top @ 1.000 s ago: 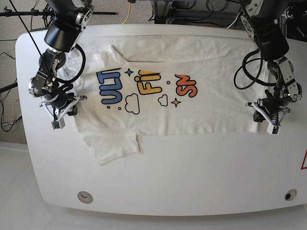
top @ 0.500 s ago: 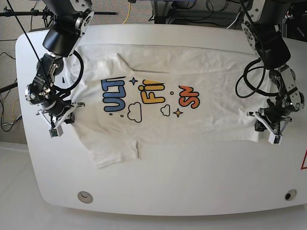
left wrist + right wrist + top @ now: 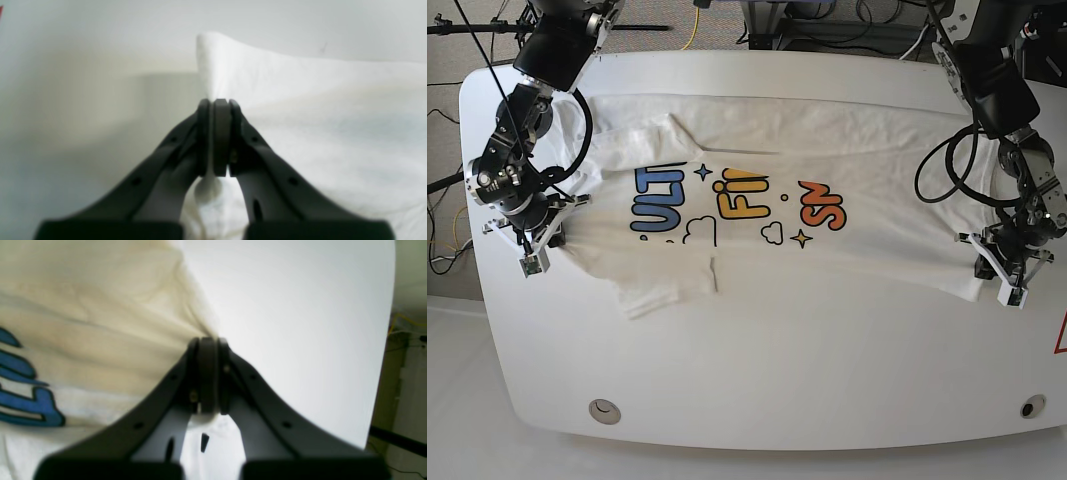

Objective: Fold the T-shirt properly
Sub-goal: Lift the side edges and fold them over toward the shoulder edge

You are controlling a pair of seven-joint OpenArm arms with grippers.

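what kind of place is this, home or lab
Most likely a robotics lab: two robot arms work a T-shirt on a white table, with loose cables on carpet behind it.

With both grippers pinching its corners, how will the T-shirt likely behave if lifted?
Probably floppy: the T-shirt wrinkles and drapes around the left gripper. Likely light, since the right gripper holds it by a thin pinch. Its loose sleeve would probably dangle.
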